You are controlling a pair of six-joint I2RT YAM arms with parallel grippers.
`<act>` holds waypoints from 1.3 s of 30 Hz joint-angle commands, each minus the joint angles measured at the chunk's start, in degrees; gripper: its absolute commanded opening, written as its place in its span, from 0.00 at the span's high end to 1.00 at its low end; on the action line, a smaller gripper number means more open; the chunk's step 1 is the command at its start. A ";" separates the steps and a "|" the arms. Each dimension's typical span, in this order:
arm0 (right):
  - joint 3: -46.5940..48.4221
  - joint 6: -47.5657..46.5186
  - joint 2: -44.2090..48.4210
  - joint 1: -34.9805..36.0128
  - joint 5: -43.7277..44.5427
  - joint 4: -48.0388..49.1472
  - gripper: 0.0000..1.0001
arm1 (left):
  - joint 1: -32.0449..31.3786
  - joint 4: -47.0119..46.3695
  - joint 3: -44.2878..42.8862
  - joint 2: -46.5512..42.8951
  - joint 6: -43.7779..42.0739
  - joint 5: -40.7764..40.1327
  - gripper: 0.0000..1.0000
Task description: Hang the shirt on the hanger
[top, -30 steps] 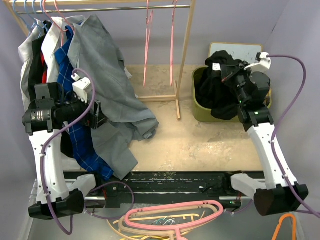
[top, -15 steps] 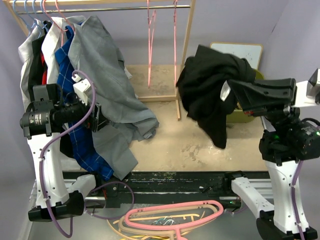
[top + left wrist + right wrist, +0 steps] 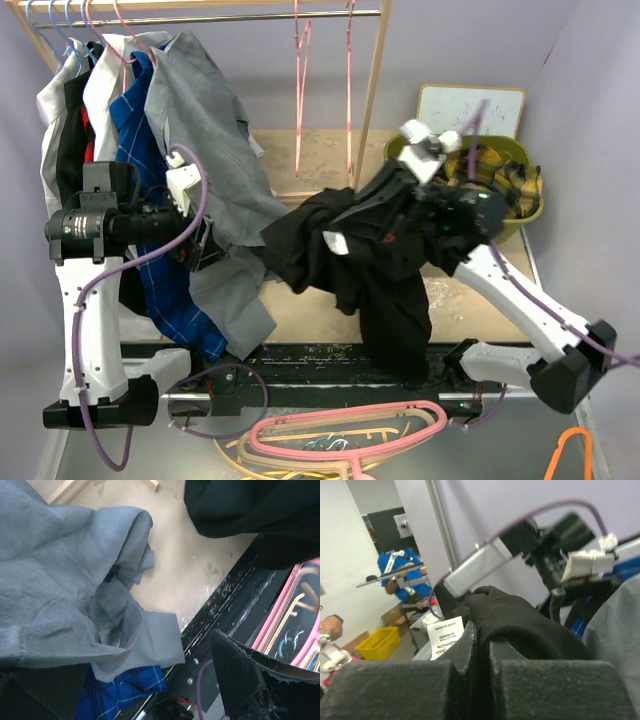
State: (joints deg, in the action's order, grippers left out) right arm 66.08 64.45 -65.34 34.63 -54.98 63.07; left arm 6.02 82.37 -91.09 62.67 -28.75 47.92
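Shirt dangles from right end effector, apparently overhanging table edge.

Green tub on beige table

A grey shirt fills the view from 8 to 11 o'clock, its hem draped on the beige desk. The black shirt hangs at 1 o'clock. Blue checked cloth shows at 6 o'clock, and a thick pink hanger at 4 o'clock. The left end effector is spread wide, with one dark finger at 5 o'clock.
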 commanded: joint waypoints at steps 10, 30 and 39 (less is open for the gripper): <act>1.78 -19.48 -7.75 4.44 12.76 -11.57 1.00 | -7.25 6.31 -19.03 -5.54 -8.84 -10.62 0.00; 7.55 -24.73 -7.34 11.42 16.14 -19.94 1.00 | -0.70 0.53 -21.05 6.94 -12.03 18.43 0.01; 8.40 -15.56 -11.82 11.77 10.32 -7.10 1.00 | -2.85 6.37 -18.56 8.05 -21.60 34.45 0.00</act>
State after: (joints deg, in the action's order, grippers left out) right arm 73.56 43.51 -75.96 46.17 -41.65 43.48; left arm 4.69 86.13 -107.70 72.55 -44.60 70.98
